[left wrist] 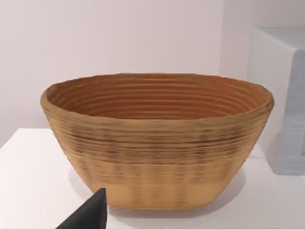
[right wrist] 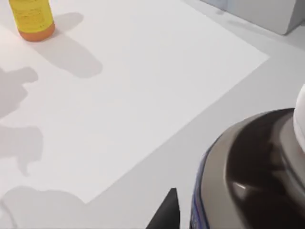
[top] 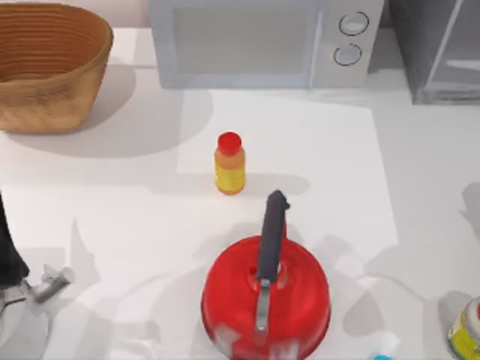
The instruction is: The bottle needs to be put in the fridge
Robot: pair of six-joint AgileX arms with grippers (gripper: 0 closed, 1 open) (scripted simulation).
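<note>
The brown bottle (right wrist: 248,176) sits right by my right hand; I cannot tell its grip. The basket (left wrist: 157,143) looks hollow. The fridge (top: 439,49) stands far back.

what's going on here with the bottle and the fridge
The right tool is up close to the dark-brown bottle; whether it holds it can't be told. The fridge stands at the table's far right corner. The left tool sits parked at the near left, facing the basket.
</note>
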